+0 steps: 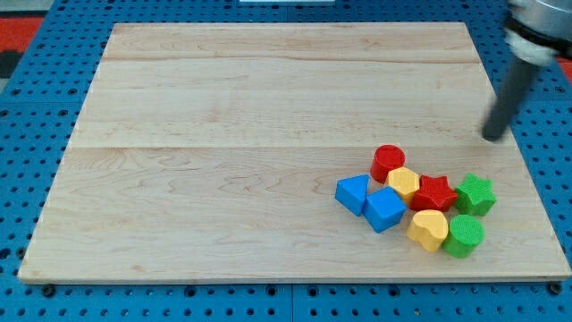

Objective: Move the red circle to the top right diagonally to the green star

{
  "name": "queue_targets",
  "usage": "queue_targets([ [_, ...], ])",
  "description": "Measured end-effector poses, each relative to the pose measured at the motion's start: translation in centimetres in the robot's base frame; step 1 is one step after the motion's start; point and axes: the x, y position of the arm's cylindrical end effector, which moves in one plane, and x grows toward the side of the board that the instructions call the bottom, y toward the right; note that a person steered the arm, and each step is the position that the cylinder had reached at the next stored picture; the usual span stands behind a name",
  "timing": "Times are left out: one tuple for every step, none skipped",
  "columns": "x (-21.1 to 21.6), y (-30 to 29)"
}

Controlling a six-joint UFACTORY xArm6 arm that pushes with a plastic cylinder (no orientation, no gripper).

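The red circle sits at the upper left of a cluster of blocks in the board's lower right. The green star is at the cluster's right end, lower right of the red circle. A red star and a yellow block lie between them. My tip is at the view's right, above the green star and well to the right of the red circle, touching no block.
Two blue blocks, a yellow heart and a green round block fill the cluster's lower part. The wooden board lies on a blue pegboard; its right edge is close to the green star.
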Motion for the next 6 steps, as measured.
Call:
queue_targets([
  [6.5,0.5],
  [8.8,-3.1],
  [7.6,-5.2],
  [5.7,-17.5],
  [2.2,-18.7],
  [-0.1,-18.9],
])
